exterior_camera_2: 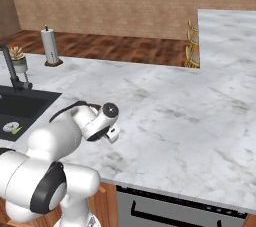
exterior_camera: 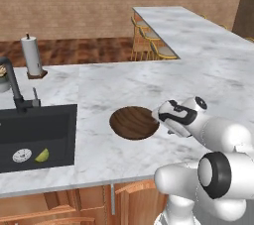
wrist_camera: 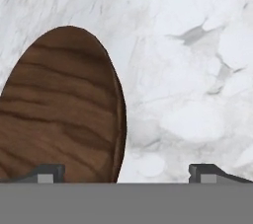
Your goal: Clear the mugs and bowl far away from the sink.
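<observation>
the marble tabletop (exterior_camera: 149,80) runs wide and bare to the right and far side, with its near edge just below the bowl and the arm's base. the black sink (exterior_camera: 37,137) is sunk into the tabletop at the left, its right rim well apart from the bowl; a tall black faucet (exterior_camera: 15,87) stands at its far edge. in the basin lie a round silver drain (exterior_camera: 22,155) and a small green piece (exterior_camera: 42,155) beside it. the white arm reaches low over the tabletop, wrist bent down, hand just right of the bowl. the dark wood bowl (exterior_camera: 134,122) sits upright on the tabletop. in the hand view the gripper (wrist_camera: 131,172) is spread wide, one fingertip over the bowl's inside, the other over bare marble. a paper towel roll (exterior_camera: 32,56) stands far left.
</observation>
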Robot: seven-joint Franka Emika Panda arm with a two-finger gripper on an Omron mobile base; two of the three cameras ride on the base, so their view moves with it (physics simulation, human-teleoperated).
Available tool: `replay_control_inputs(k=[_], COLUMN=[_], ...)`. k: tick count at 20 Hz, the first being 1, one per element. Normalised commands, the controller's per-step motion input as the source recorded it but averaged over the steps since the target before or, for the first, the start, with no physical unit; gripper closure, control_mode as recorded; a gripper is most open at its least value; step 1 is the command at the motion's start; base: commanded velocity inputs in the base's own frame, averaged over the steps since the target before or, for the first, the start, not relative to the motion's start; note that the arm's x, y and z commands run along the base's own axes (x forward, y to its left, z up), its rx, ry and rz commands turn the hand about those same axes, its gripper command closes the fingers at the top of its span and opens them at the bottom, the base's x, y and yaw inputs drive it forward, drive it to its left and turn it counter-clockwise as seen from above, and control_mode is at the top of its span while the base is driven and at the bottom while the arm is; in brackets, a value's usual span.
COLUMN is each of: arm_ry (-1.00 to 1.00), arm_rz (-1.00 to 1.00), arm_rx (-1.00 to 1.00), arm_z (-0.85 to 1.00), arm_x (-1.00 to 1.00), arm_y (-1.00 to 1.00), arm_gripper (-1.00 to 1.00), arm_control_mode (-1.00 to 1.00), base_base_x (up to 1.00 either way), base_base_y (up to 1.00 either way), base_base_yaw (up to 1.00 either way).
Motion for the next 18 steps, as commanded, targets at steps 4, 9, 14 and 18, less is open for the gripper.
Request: replay_control_inputs(k=[4, 9, 14, 18], arm_ry=[0.00, 0.00, 0.00, 0.00], arm_rz=[-0.02, 0.00, 0.00, 0.00], arm_rx=[0.00, 0.00, 0.00, 0.00], arm_z=[-0.08, -0.03, -0.06, -0.13], arm_x=[0.03, 0.10, 0.09, 0.06], arm_y=[0.00, 0.06, 0.02, 0.02], arm_gripper=[-1.00, -1.00, -1.00, -1.00], arm_control_mode=[-1.00, -1.00, -1.00, -1.00], base_base_x=[0.00, 0.00, 0.00, 0.00], base_base_y=[0.00, 0.00, 0.00, 0.00], base_base_yaw=[0.00, 0.00, 0.00, 0.00])
